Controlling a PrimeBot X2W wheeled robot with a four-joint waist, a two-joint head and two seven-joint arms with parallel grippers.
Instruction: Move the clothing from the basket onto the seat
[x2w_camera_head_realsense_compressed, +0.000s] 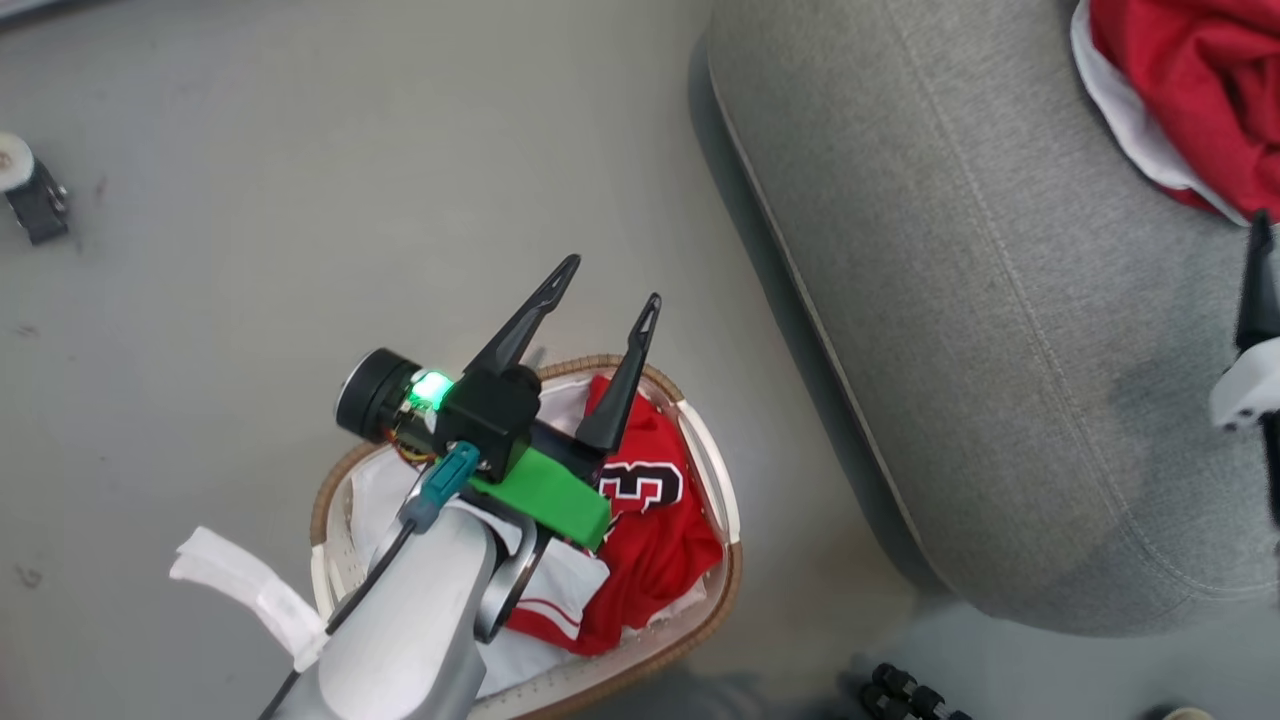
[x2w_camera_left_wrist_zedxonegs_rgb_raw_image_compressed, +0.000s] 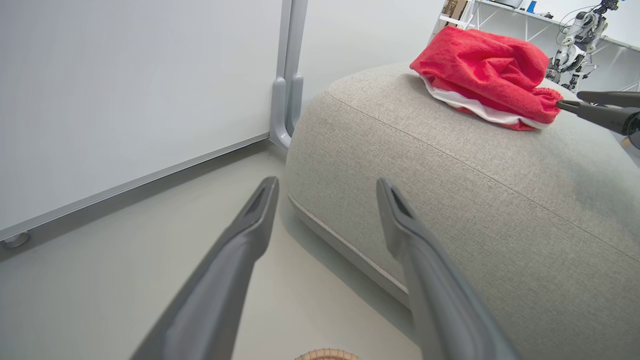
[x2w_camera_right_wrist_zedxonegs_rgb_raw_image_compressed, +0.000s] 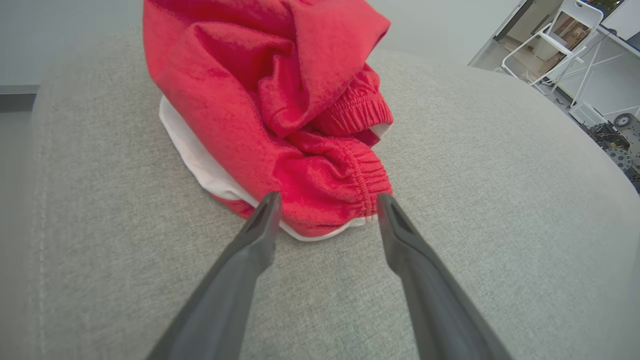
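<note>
Left tool (x2w_camera_head_realsense_compressed: 615, 280) hangs above the basket (x2w_camera_head_realsense_compressed: 716, 470), fingers spread wide, nothing between them. It points out over the floor (x2w_camera_head_realsense_compressed: 250, 300) toward the seat (x2w_camera_head_realsense_compressed: 1000, 350) rather than down into the load. I'd say that leaves it poised but not yet lined up for a pick.

In the basket lies the jersey (x2w_camera_head_realsense_compressed: 660, 530), red, crumpled against the white liner (x2w_camera_head_realsense_compressed: 375, 500), with a black, white-edged numeral facing up. That's the piece left to carry across.

Right tool (x2w_camera_right_wrist_zedxonegs_rgb_raw_image_compressed: 328, 197) is over on the seat, fingers parted, gripping nothing, its tips right at the hem of the red garment (x2w_camera_right_wrist_zedxonegs_rgb_raw_image_compressed: 260, 115). Whether they touch the cloth, I can't tell. That garment sits bunched on the grey cushion, well in from the edge. To my eye it's a safe spot, with little chance of sliding off.

The head view gives me the basket and the jersey from above, but cuts the seated garment at the corner. My left wrist view looks the other way and gives the heap in profile, white trim underneath, with the right tool's tips at its side and a sliver of woven rim at the bottom. The right wrist view comes in close and picks out gathered elastic edges that the others miss.
</note>
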